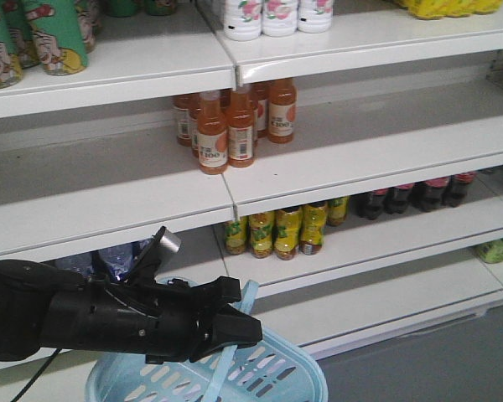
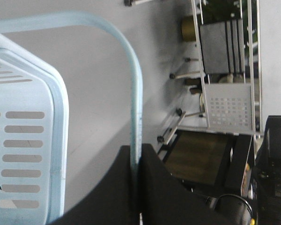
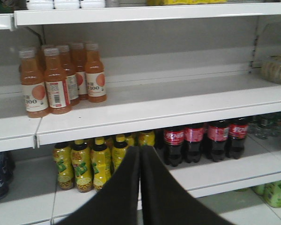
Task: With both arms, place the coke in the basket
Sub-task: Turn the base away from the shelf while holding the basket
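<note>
The left claw (image 2: 138,150) is pinched tight on the handle (image 2: 131,70) of the blue basket (image 2: 58,117). The basket sits low in front of the shelves. The right claw (image 3: 140,150) has its two tips pressed together and holds nothing. It points at the shelf (image 3: 178,105), and the dark cola bottles (image 3: 201,140) stand just below that.

The red coke shows in the front and right wrist views.

So the job looks to be at its start: the basket is in hand and the coke is not picked up yet. Next, I think, the right claw must open wide, go to one of the dark bottles with red labels, and close around it.
</note>
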### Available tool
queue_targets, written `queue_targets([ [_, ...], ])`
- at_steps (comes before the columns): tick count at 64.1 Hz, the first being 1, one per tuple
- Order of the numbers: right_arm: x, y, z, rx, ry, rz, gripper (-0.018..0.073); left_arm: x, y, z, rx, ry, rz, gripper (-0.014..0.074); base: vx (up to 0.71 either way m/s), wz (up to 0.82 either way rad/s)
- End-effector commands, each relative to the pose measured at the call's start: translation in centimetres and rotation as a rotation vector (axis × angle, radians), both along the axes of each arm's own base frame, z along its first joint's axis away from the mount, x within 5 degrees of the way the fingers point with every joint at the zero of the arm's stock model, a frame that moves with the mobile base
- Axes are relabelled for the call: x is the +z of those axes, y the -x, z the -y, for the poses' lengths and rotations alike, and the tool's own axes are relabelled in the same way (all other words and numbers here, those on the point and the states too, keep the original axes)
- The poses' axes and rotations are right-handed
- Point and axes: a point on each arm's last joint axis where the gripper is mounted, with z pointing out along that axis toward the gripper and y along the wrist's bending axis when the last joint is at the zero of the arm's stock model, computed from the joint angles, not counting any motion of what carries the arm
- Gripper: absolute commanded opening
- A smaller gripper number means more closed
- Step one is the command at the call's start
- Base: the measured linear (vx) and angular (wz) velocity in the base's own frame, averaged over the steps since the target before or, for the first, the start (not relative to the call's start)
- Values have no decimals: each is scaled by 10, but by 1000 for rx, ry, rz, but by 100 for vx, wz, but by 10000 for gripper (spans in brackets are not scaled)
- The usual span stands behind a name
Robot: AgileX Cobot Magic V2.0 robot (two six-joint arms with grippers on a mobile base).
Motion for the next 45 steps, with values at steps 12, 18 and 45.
queue_targets([
  [12,6,0,1,-8,5,86,-10,25,1,4,17,125,16,-7,-12,-47],
  [18,6,0,1,-8,5,86,-10,25,1,4,17,125,16,-7,-12,-46],
  [45,6,0,1,-8,5,86,-10,25,1,4,17,125,16,-7,-12,-45],
])
